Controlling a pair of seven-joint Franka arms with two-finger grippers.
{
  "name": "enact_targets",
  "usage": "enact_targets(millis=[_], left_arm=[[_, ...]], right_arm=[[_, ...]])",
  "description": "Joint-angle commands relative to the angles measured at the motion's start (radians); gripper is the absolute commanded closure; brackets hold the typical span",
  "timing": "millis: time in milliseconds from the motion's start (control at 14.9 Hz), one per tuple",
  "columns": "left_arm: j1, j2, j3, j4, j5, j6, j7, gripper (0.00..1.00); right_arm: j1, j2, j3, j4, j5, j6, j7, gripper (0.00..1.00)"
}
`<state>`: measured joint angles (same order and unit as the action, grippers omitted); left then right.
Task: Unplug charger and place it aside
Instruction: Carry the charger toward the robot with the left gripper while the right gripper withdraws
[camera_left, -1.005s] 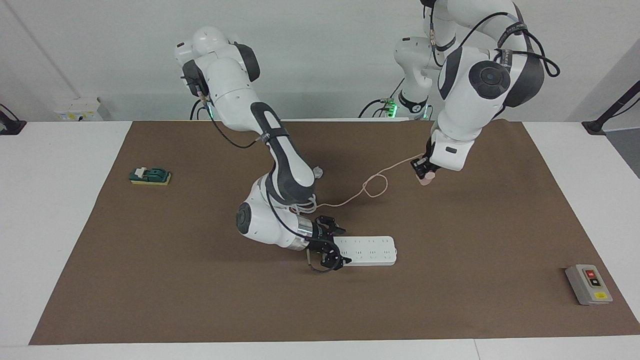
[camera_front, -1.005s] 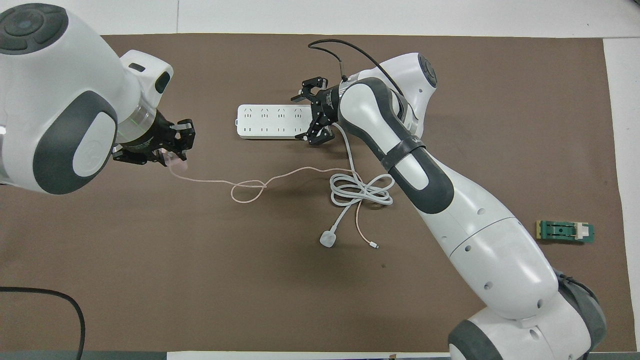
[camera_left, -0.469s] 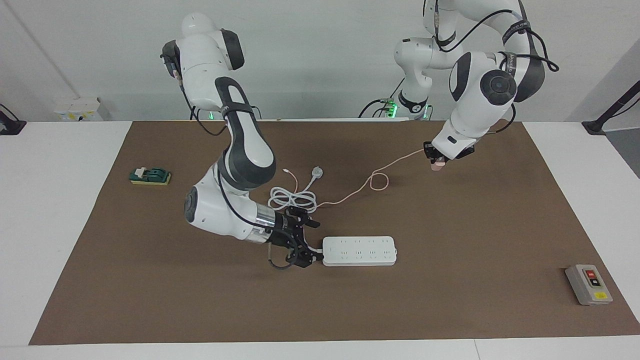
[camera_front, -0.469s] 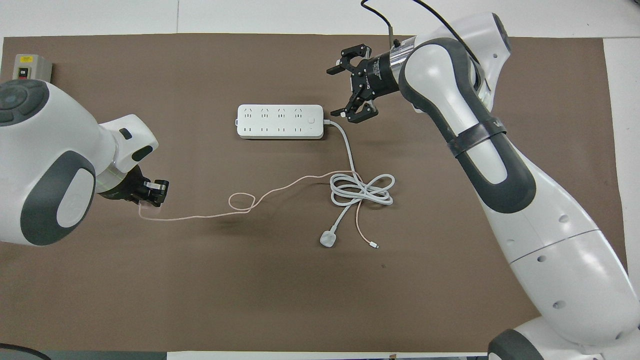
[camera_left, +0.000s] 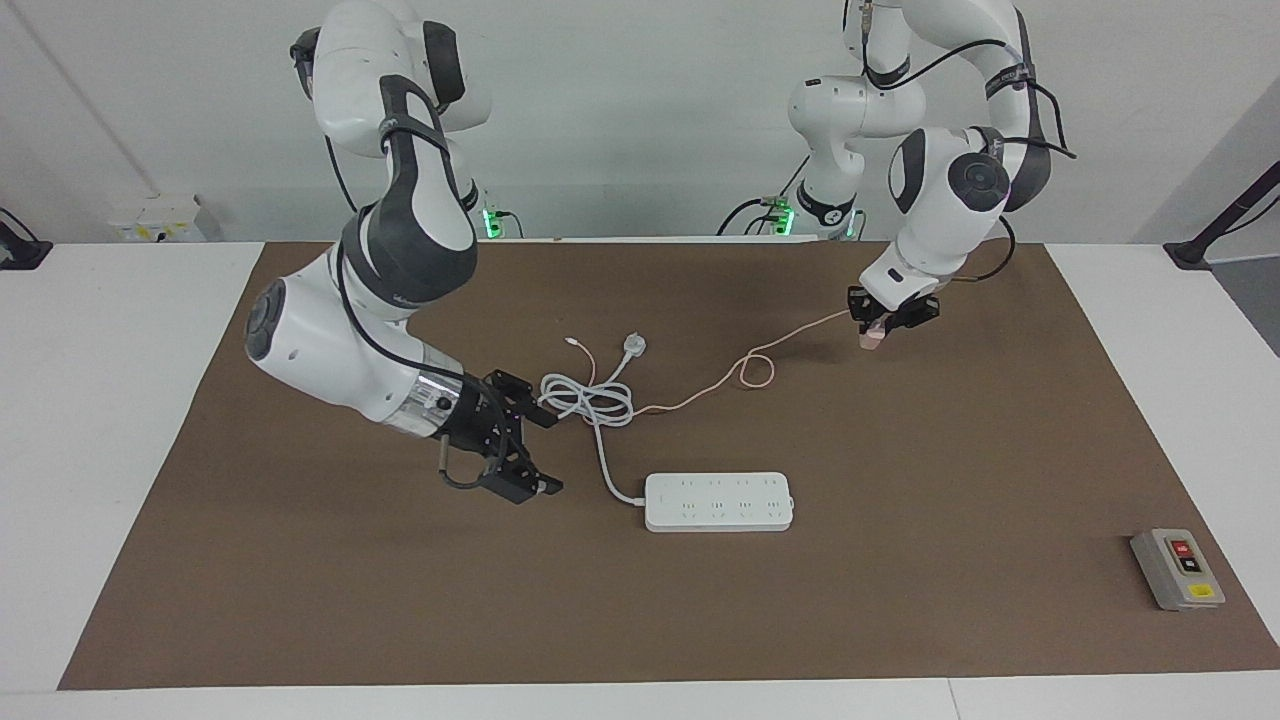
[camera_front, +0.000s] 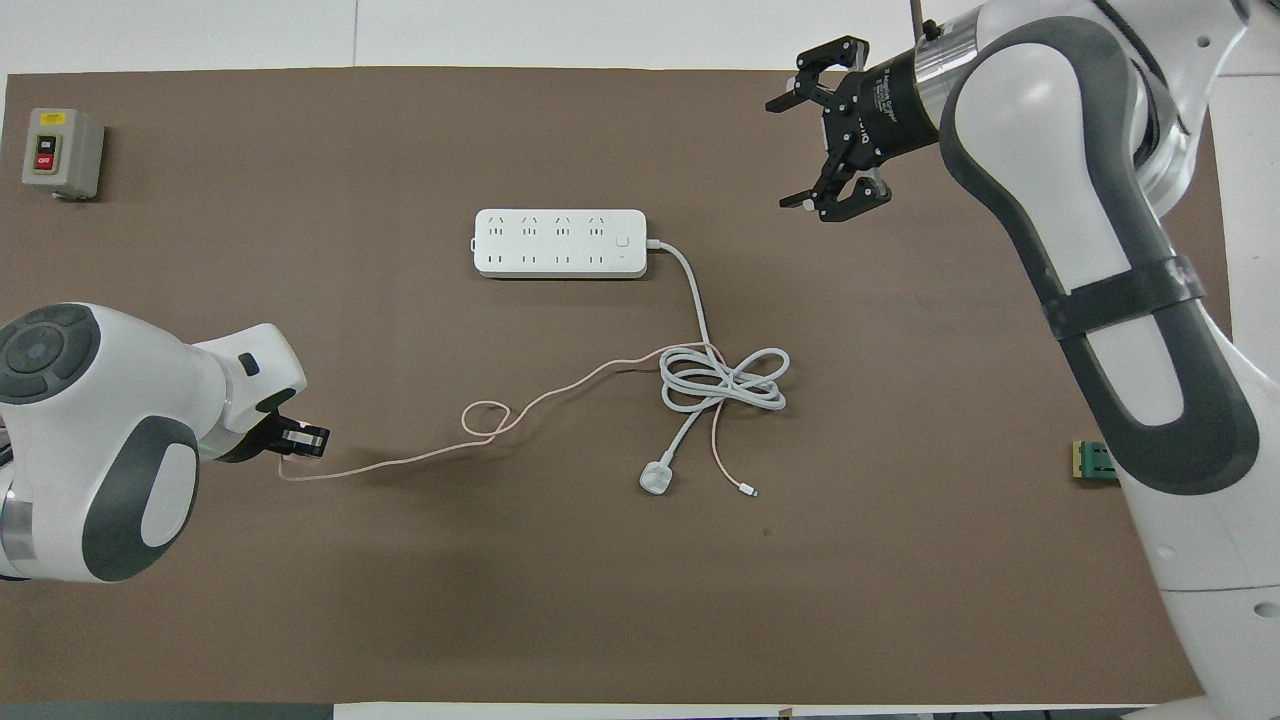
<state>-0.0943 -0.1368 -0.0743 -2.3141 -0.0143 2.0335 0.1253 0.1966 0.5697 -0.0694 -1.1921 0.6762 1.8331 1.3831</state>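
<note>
Charger out of power strip — pinched in left gripper, fingers closed on it, low over brown mat toward left arm's end of table. Whether it touches mat yet — hard to tell. Pink cable trails from charger toward coiled white cord mid-table. Right gripper spread wide, empty, raised over mat near strip's cord end. Likely next: straight down, release.
</note>
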Motion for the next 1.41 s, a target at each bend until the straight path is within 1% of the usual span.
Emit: enact_targets(millis=[0,268,335,402,469,603,670,804,938,1005,1206,1340], left_arm=[[0.015,-0.035,-0.002,-0.094,-0.016,0.099,0.042,1.00],[0.042,-0.033,-0.002,-0.133,-0.015,0.139,0.046,1.00],[0.044,-0.030,-0.001,-0.134,-0.016,0.140,0.049,0.95],[0.045,-0.029,-0.001,-0.134,-0.015,0.140,0.051,0.84],[0.057,-0.029,0.001,-0.142,-0.016,0.151,0.051,0.62],[0.077,-0.030,0.001,-0.154,-0.015,0.171,0.050,0.05],[0.087,-0.030,0.002,-0.154,-0.009,0.171,0.050,0.00],[0.129,-0.027,0.004,-0.148,0.005,0.172,0.051,0.00],[0.171,-0.024,0.002,-0.137,0.054,0.174,0.071,0.00],[0.195,-0.015,0.002,-0.125,0.056,0.174,0.079,0.00],[0.223,0.014,0.002,-0.061,0.056,0.165,0.071,0.00],[0.237,0.035,0.004,0.007,0.054,0.156,0.063,0.00]], right_arm=[[-0.005,-0.073,0.003,-0.047,-0.104,-0.023,-0.064,0.00],[-0.061,-0.114,0.003,-0.047,-0.185,-0.106,-0.273,0.00],[-0.072,-0.126,0.003,-0.047,-0.211,-0.130,-0.339,0.00],[-0.088,-0.134,0.003,-0.047,-0.245,-0.156,-0.423,0.00],[-0.101,-0.145,0.003,-0.047,-0.277,-0.175,-0.523,0.00],[-0.124,-0.163,0.002,-0.047,-0.334,-0.222,-0.722,0.00],[-0.137,-0.172,0.003,-0.047,-0.375,-0.239,-0.831,0.00],[-0.152,-0.191,0.003,-0.047,-0.450,-0.265,-1.035,0.00],[-0.164,-0.214,0.002,-0.047,-0.506,-0.287,-1.182,0.00],[-0.169,-0.227,0.002,-0.047,-0.533,-0.299,-1.235,0.00],[-0.169,-0.283,0.003,-0.056,-0.610,-0.339,-1.361,0.00],[-0.171,-0.339,0.003,-0.107,-0.630,-0.348,-1.427,0.00]])
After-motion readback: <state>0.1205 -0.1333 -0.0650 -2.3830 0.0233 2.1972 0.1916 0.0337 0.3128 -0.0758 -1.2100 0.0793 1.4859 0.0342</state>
